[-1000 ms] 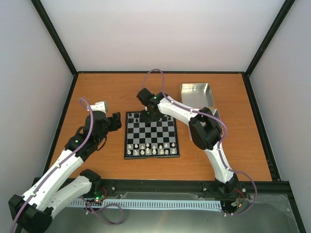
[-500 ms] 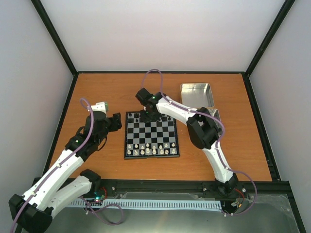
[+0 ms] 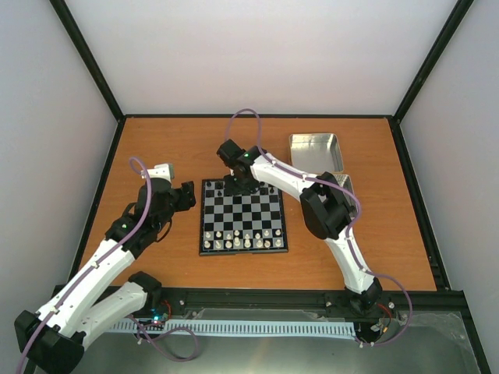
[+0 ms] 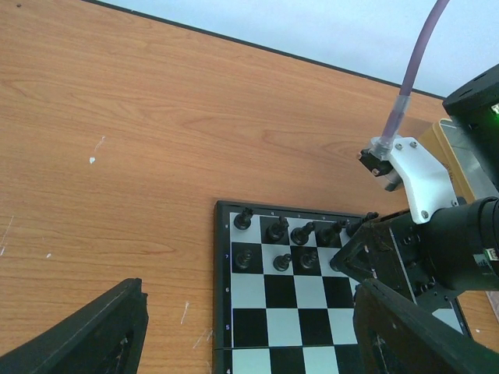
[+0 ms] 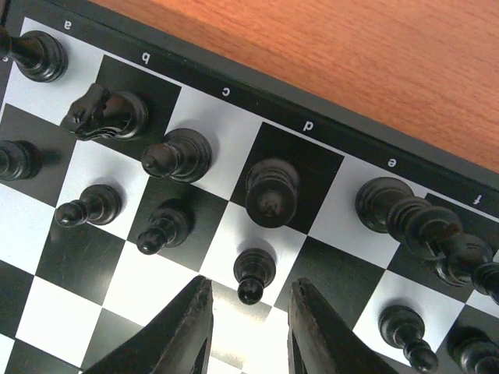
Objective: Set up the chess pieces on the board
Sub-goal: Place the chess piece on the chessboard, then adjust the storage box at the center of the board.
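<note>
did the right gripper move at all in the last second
Yes, slightly. The right gripper has shifted left along the far edge of the board, toward its far-left corner.

The small square chessboard [image 3: 243, 212], with black and silvery-white checks inside a black lettered border, lies flat on the desk [image 3: 164, 148]. The black chess pieces [image 5: 270, 192] stand upright on its two far rows: a knight [image 5: 105, 113] on file b among the back-row figures, with pawns [image 5: 253, 273] just ahead of them.
</note>
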Robot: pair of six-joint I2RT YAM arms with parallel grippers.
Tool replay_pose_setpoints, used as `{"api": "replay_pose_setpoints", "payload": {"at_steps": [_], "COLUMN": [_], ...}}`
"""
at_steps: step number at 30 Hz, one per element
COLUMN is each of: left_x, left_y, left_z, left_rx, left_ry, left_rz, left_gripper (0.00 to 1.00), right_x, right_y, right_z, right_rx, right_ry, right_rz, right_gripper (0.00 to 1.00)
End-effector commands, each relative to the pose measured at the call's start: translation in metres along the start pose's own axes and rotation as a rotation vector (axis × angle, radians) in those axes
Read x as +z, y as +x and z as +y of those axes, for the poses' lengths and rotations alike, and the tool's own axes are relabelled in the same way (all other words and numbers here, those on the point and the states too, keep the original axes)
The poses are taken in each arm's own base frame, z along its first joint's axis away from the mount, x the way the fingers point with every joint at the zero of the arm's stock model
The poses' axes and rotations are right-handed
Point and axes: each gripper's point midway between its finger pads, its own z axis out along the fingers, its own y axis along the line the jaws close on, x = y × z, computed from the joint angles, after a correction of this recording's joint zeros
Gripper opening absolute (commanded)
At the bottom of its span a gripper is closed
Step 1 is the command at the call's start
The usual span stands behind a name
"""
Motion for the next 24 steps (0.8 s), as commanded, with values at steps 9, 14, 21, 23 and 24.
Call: {"api": "replay_pose_setpoints", "payload": {"at_steps": [9,14,21,23,24], "left_x": [-0.003,-0.004,-0.003,-0.004,-0.003], "left_y": [-0.007,-0.007,-0.009,-0.010,-0.010], "left_z": [-0.004,-0.005,-0.012,-0.015,-0.016], "left_rx": [0.017,0.015,0.010,0.006,0.006], "left_ry": [0.018,0.028,0.062,0.077,0.082], "left_rz": [-0.020,-0.020,-0.027,-0.030,-0.031], "left_gripper": [0.73,0.73,0.73,0.73,0.73], "right_x": [-0.084,-0.117,-0.141,-0.141,-0.140], "right_y": [-0.027,-0.010,0.050,0.072,0.082], "right_z": [-0.002,-0.053,-0.152,-0.180,-0.193], "right_rx": [0.048,0.161,0.370,0.437,0.468], "right_ry": [-0.029,0.011,0.134,0.169,0.188], "right_rz": [-0.221,-0.288,-0.313,-0.302,-0.294], "right_gripper": [0.30,0.31,0.35,0.38,0.39]}}
